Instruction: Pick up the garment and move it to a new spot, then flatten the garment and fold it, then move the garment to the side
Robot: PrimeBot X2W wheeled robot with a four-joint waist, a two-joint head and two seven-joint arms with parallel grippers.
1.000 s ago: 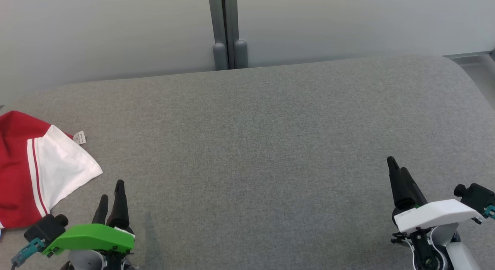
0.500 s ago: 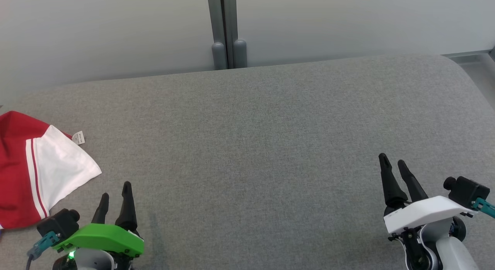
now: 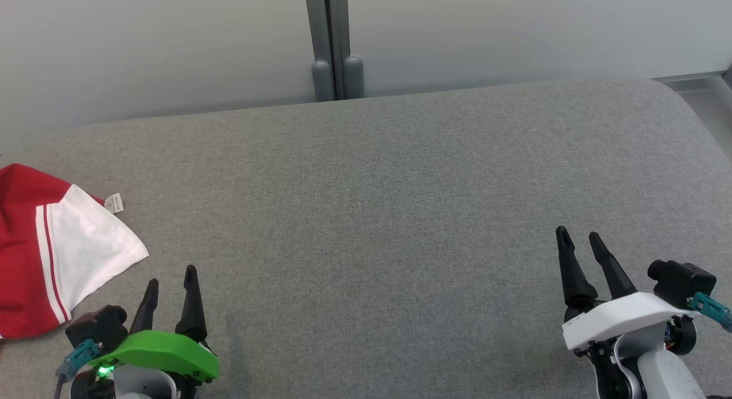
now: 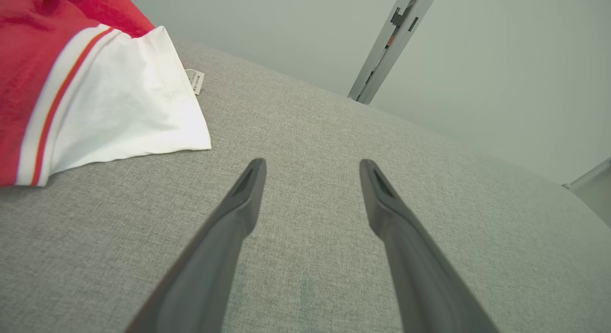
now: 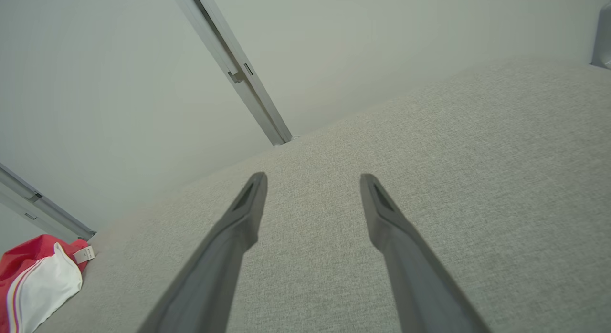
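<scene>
Garment (image 3: 80, 247) beyond left pincer (image 3: 171, 275) — apart

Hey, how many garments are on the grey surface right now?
1. The red and white garment lies at the far left of the grey surface, cut off by the picture's edge; others could lie beyond it.

A: What does the room offer?
B: A broad surface (image 3: 400, 187) covered in grey woven fabric, its far-right corner rounded. It stretches nearly from side to side.
A: And behind it?
B: A pale, plain wall (image 3: 143, 44) of two smooth panels, joined by a grey vertical post (image 3: 333, 33). Two rounded grey caps (image 3: 322, 82) sit at the post's foot, just beyond the fabric's far edge.
A: Anything at the right?
B: A thin grey rail (image 3: 686, 78) and below it a pale strip (image 3: 712, 110) — floor or ledge, it cannot be told.
A: The light?
B: Soft and even — shadows faint.
</scene>
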